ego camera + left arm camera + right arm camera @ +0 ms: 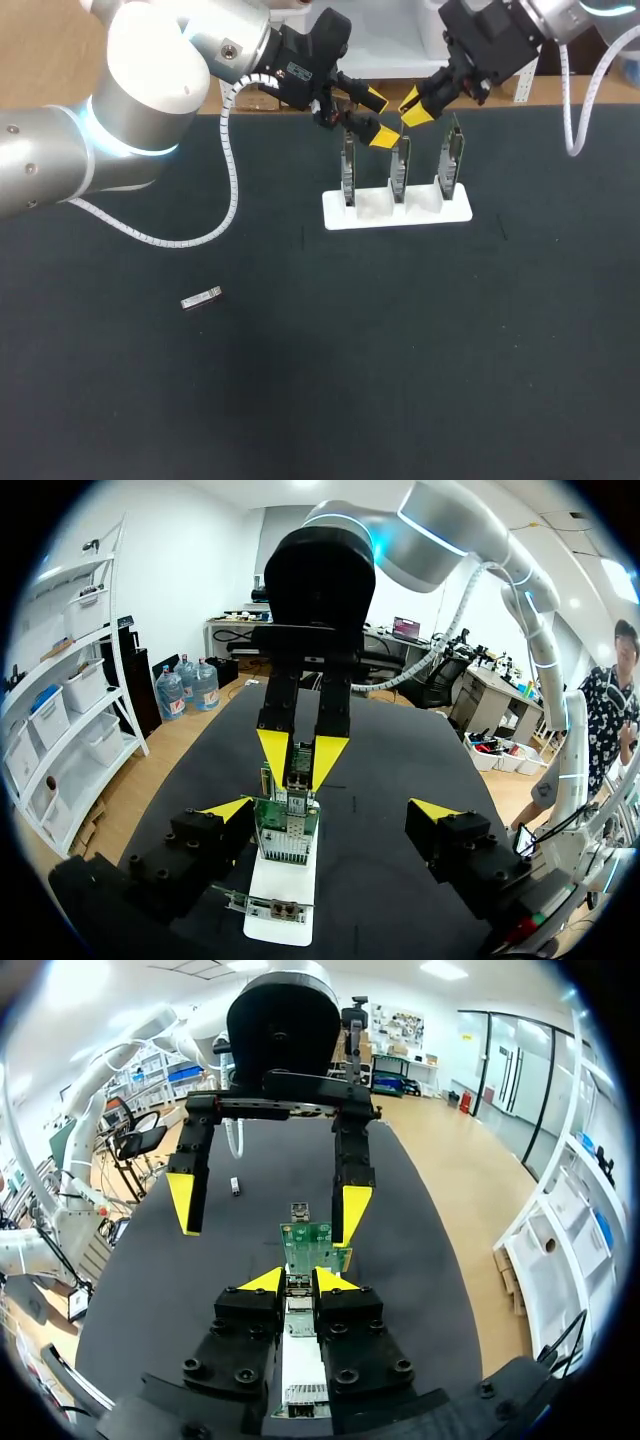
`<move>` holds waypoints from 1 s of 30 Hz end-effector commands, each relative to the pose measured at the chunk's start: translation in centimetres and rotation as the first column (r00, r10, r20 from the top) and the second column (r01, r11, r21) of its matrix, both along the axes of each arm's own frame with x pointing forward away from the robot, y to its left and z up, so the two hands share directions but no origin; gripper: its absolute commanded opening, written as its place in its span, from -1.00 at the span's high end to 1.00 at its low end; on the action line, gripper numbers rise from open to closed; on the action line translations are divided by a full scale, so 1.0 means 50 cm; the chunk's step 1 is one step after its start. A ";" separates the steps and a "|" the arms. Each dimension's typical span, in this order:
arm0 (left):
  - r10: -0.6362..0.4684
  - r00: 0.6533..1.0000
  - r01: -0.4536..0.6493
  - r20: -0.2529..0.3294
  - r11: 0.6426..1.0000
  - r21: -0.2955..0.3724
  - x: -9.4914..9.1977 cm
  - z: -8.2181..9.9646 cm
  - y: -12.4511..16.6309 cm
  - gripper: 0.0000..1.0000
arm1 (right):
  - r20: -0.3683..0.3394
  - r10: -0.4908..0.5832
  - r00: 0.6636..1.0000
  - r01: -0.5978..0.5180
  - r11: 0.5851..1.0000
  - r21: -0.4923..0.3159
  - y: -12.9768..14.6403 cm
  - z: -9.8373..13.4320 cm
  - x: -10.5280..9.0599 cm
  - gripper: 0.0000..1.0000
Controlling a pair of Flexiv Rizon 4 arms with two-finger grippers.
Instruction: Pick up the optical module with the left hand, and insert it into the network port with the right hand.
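The black desk [420, 380] carries a white holder [397, 212] with three boards standing upright in it. The left arm [60, 160] reaches across from its side to just above the holder. Its left tool [380, 117] is released, fingers spread wide and empty, over the holder's near-left end. The right tool [415, 108] hangs directly above the holder's middle board [400, 165], clenched on a small grey piece that I take to be the optical module [300, 765]. A second module [201, 298] lies flat on the desk, well away from the holder toward the left arm's side. By my reading, insertion is the step in hand. The next move calls for opening the right tool to let go of the module in the port on the board's upper edge.
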State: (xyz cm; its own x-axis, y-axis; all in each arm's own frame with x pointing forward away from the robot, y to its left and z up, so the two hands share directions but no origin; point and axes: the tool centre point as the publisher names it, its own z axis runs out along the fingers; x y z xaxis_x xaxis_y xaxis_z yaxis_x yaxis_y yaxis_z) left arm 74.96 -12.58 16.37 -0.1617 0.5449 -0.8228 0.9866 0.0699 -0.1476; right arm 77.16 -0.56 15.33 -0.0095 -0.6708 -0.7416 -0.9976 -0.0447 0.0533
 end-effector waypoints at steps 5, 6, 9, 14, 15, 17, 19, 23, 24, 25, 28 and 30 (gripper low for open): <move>-0.002 1.000 0.002 -0.004 1.000 0.005 0.005 0.001 -0.002 -1.00 | -0.002 -0.009 1.000 0.009 1.000 -0.005 -0.004 -0.009 -0.007 1.00; -0.002 1.000 0.002 -0.004 1.000 0.005 0.005 0.001 -0.002 -1.00 | -0.003 -0.010 1.000 0.010 1.000 -0.004 -0.004 -0.009 -0.008 1.00; -0.002 1.000 0.002 -0.004 1.000 0.005 0.005 0.001 -0.002 -1.00 | -0.007 -0.007 1.000 0.007 1.000 -0.003 -0.004 -0.010 -0.009 1.00; -0.002 1.000 0.002 -0.004 1.000 0.005 0.005 0.001 -0.002 -1.00 | -0.005 -0.014 1.000 0.014 1.000 0.000 -0.006 -0.007 -0.010 -1.00; -0.002 1.000 0.002 -0.004 1.000 0.005 0.005 0.001 -0.002 -1.00 | -0.005 -0.013 1.000 0.013 1.000 0.001 -0.006 -0.006 -0.011 -1.00; -0.002 1.000 0.002 -0.004 1.000 0.005 0.005 0.001 -0.002 -1.00 | -0.002 -0.016 1.000 0.016 1.000 0.003 -0.007 -0.004 -0.011 -1.00; -0.002 1.000 0.002 -0.004 1.000 0.005 0.005 0.001 -0.002 -1.00 | -0.003 -0.027 1.000 0.027 1.000 0.010 -0.010 0.000 -0.010 -1.00; -0.002 1.000 0.002 -0.004 1.000 0.005 0.005 0.001 -0.002 -1.00 | 0.001 -0.038 0.999 0.038 0.999 0.021 -0.019 0.010 -0.008 -1.00; -0.002 1.000 0.002 -0.004 1.000 0.005 0.005 0.001 -0.002 -1.00 | 0.005 -0.042 0.999 0.042 0.999 0.022 -0.021 0.012 -0.007 -1.00; -0.002 1.000 0.002 -0.004 1.000 0.005 0.005 0.001 -0.002 -1.00 | 0.009 -0.047 0.999 0.046 0.999 0.024 -0.025 0.015 -0.006 -1.00; -0.002 1.000 0.002 -0.004 1.000 0.005 0.005 0.001 -0.002 -1.00 | 0.015 -0.060 0.998 0.059 0.998 0.026 -0.036 0.020 -0.002 -1.00; -0.002 1.000 0.002 -0.004 1.000 0.005 0.005 0.001 -0.002 -1.00 | 0.014 -0.062 0.998 0.061 0.998 0.026 -0.042 0.021 -0.001 -1.00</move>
State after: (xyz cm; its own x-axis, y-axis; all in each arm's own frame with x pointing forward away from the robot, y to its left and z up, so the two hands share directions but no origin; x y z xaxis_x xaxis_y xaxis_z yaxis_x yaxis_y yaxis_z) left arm 74.96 -12.58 16.37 -0.1616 0.5449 -0.8228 0.9866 0.0699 -0.1475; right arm 77.68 -2.28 16.30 -0.0395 -0.6530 -0.7563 -0.9990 0.0083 0.0450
